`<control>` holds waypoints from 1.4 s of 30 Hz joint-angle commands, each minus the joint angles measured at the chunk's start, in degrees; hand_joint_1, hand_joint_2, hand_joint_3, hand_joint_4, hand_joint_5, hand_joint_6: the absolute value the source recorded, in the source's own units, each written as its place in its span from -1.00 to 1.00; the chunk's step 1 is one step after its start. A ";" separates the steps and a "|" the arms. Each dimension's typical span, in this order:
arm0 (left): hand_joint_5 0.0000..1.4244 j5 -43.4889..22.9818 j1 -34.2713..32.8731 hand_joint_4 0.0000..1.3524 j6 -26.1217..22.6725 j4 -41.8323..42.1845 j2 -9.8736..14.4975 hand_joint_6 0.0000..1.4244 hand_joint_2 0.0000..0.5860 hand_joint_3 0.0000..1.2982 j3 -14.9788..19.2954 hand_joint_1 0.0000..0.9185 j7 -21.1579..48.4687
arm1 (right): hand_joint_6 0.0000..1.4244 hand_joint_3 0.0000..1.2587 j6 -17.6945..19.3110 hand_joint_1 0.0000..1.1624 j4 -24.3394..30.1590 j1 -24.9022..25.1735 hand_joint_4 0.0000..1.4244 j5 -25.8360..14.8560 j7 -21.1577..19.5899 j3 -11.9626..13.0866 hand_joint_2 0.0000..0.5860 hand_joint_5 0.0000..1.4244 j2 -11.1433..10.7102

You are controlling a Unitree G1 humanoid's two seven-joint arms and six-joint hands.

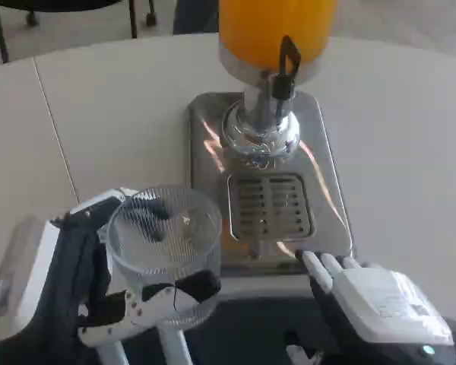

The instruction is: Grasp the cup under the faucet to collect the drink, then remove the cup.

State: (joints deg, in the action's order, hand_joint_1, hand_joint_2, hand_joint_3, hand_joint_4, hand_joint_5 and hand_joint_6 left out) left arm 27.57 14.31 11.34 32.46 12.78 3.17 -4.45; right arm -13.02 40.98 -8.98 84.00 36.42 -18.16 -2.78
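A clear ribbed plastic cup (166,243) stands upright in my left hand (99,293), whose black and white fingers wrap its lower wall. The cup looks empty and sits left of the dispenser's drip grate (270,205), not under the faucet. The juice dispenser (277,34) holds orange drink; its black tap lever (287,65) points up above the chrome spout (260,133). My right hand (368,300) lies at the lower right, just in front of the steel base (323,167), fingers stretched forward and holding nothing.
The white round table (99,106) extends left and right of the dispenser, with a seam (53,122) running down its left part. Chair legs (0,30) stand on the floor beyond the far edge.
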 commanded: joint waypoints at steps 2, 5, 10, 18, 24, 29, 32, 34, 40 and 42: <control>0.95 -0.63 -0.53 0.77 1.85 0.76 0.12 1.00 -1.00 0.54 -0.11 0.20 0.37 | -1.00 -1.00 0.17 -0.25 -0.30 0.39 -1.00 0.54 -0.04 0.30 0.77 -1.00 0.25; 0.95 -0.65 -0.53 0.77 1.90 0.75 0.08 1.00 -1.00 0.54 -0.09 0.20 0.38 | -1.00 -1.00 0.18 -0.25 -0.21 0.39 -1.00 0.63 -0.01 0.30 0.77 -1.00 0.27; 0.95 -0.65 -0.53 0.77 1.85 0.78 0.00 1.00 -1.00 0.54 -0.18 0.20 0.41 | -1.00 -1.00 0.24 -0.26 -0.14 0.37 -1.00 0.75 -0.02 0.25 0.78 -1.00 0.28; 0.95 -0.60 -0.74 0.77 1.53 0.64 -0.02 1.00 -1.00 0.54 -0.18 0.20 0.51 | -1.00 -1.00 -0.07 -0.27 -0.19 0.63 -1.00 0.36 0.28 0.50 0.78 -1.00 0.69; 0.95 0.36 -2.18 0.77 0.39 -0.40 -0.50 1.00 -1.00 0.54 -0.97 0.20 0.51 | -1.00 -1.00 -0.04 -0.27 0.45 0.58 -1.00 0.38 0.50 0.47 0.78 -1.00 1.06; 0.95 2.28 -5.98 0.77 -0.85 -3.45 -1.77 1.00 -1.00 0.54 -2.38 0.20 -0.64 | -1.00 -1.00 0.42 -0.27 1.24 1.24 -1.00 -0.13 2.82 0.70 0.78 -1.00 0.71; 0.95 3.34 -7.92 0.77 -1.35 -5.01 -2.84 1.00 -1.00 0.54 -3.12 0.20 -1.19 | -1.00 -1.00 0.80 -0.27 1.87 0.96 -1.00 0.26 4.03 0.69 0.78 -1.00 0.45; 0.95 4.17 -8.97 0.77 -1.31 -6.17 -3.51 1.00 -1.00 0.54 -3.81 0.20 -1.62 | -1.00 -1.00 0.85 -0.27 2.44 0.66 -1.00 0.50 4.94 0.97 0.78 -1.00 0.45; 0.95 7.25 -12.22 0.77 -0.87 -11.52 -5.11 1.00 -1.00 0.54 -6.53 0.20 -4.79 | -1.00 -1.00 1.27 -0.27 5.74 -0.43 -1.00 1.61 8.40 1.63 0.77 -1.00 0.81; 0.95 7.80 -13.10 0.77 -0.84 -12.98 -5.41 1.00 -1.00 0.54 -7.05 0.20 -5.85 | -1.00 -1.00 1.51 -0.27 6.57 -0.80 -1.00 2.23 9.12 1.65 0.77 -1.00 1.14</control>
State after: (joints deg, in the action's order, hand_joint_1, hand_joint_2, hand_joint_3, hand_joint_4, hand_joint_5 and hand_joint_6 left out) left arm 34.53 2.81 9.87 20.77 8.09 -3.24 -7.92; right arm -12.02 45.90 -8.80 85.15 44.13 -16.77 -2.10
